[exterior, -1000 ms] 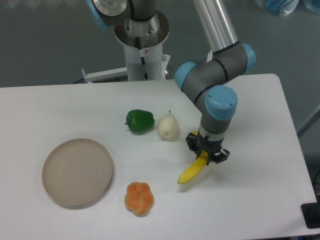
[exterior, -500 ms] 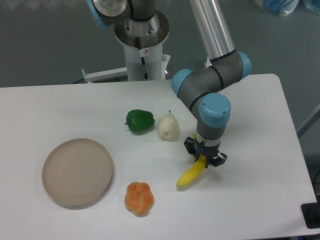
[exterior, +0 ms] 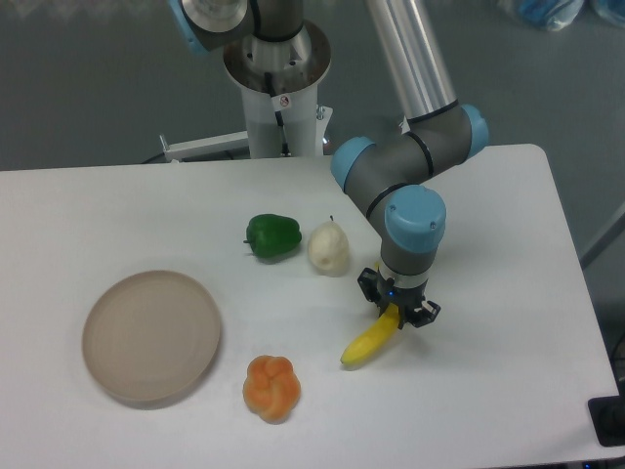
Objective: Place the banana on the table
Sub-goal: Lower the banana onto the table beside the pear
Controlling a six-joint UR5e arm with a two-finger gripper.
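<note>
Yellow and glossy, the slim curved banana [exterior: 369, 339] slants down-left from the hand [exterior: 397, 307], whose fingers clench its middle; its lower tip sits at the white tabletop [exterior: 508, 322], contact unclear.

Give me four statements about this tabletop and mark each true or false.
1. The end effector is clamped on the banana. True.
2. The plate holds the orange pastry. False: the plate is bare, and the pastry sits on the table to its right.
3. The green pepper lies just left of the pear. True.
4. The banana rests on the plate. False: it is far right of the plate, over bare table.
</note>
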